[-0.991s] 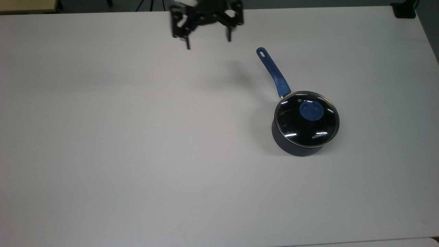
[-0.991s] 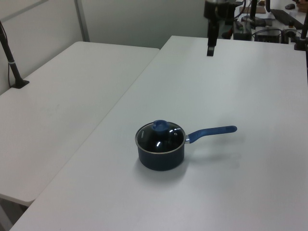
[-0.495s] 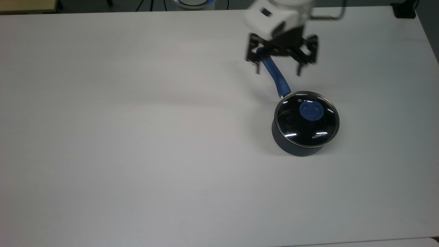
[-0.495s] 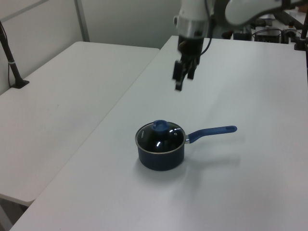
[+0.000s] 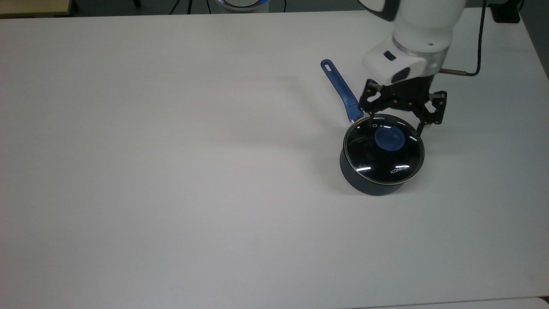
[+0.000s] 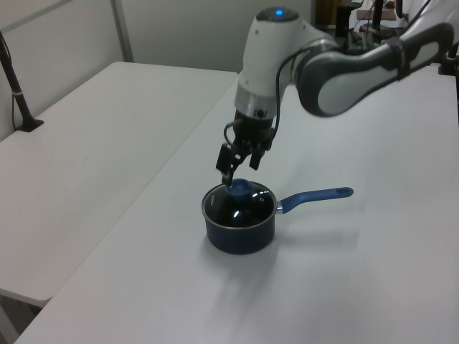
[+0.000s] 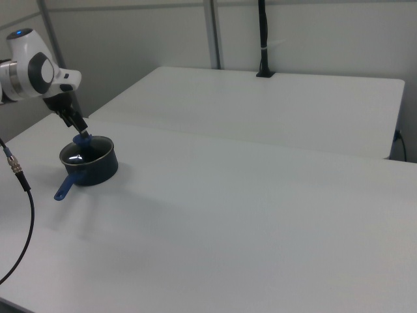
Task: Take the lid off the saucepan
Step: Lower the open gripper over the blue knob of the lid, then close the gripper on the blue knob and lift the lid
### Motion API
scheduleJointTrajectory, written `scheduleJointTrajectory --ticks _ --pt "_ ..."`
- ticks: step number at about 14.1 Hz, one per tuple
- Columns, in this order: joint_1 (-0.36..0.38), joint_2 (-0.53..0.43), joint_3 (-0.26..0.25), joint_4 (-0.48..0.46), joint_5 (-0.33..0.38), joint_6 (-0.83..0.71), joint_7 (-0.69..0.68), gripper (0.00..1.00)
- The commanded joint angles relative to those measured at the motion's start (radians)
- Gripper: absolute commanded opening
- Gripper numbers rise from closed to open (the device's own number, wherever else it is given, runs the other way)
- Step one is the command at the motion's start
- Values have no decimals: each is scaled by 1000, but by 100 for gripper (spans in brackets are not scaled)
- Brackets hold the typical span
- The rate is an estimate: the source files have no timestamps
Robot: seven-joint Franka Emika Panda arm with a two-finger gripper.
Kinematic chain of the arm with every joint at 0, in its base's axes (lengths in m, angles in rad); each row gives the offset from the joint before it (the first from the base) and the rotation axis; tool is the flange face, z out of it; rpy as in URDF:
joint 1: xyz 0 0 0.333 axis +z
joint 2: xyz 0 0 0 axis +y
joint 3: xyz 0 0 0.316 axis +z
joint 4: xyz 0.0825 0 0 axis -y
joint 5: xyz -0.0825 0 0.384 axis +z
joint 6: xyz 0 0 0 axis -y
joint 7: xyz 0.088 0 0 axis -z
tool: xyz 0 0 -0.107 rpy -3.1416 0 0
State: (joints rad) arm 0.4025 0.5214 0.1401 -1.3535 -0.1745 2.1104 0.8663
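The dark navy saucepan [image 5: 364,182] stands on the white table [image 5: 171,171] at the top view's right. Its long blue handle [image 5: 341,90] points toward the upper left. The glass lid [image 5: 371,159] lies flat on the pan, with its blue knob [image 5: 389,138] at the centre. My gripper [image 5: 394,127] hangs open just above the lid, its fingers spread wide to either side of the knob's far edge and holding nothing. In the left view the gripper [image 6: 233,172] hovers right over the knob [image 6: 239,189]. The right view has the gripper [image 7: 81,127] above the saucepan [image 7: 98,171].
A black cable [image 5: 476,43] trails from the arm at the top view's upper right. A second white table [image 6: 93,143] adjoins on the left view's left, with a black post [image 6: 18,93] on it. There is broad bare tabletop to the top view's left of the pan.
My gripper has swept from the top view's upper edge, right and down, to just above the lid, staying open. Saucepan and lid have not moved.
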Motion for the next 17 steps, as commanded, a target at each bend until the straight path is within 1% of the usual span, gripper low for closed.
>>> scheduleJointTrajectory --ticks 1,2,3,4,6,8,9,10,11,12,14,15,17 --pt "22 51 -8 33 -75 35 46 100" --pt "32 60 -8 34 -86 52 59 100" --pt "35 72 -8 34 -114 72 88 100" --pt "41 84 -8 33 -156 72 103 100" --pt "52 88 -8 28 -180 72 106 100" --pt "52 86 -7 28 -178 72 106 89" --pt "52 86 -7 28 -178 72 106 81" --pt "44 83 -7 27 -175 72 105 67" --pt "42 80 -7 27 -172 72 103 61" --pt "39 72 -5 27 -168 69 102 59" --pt "32 51 -5 24 -165 68 100 58" --pt "27 29 -5 22 -160 62 92 58" --pt "0 -35 -4 -21 -137 50 60 58"
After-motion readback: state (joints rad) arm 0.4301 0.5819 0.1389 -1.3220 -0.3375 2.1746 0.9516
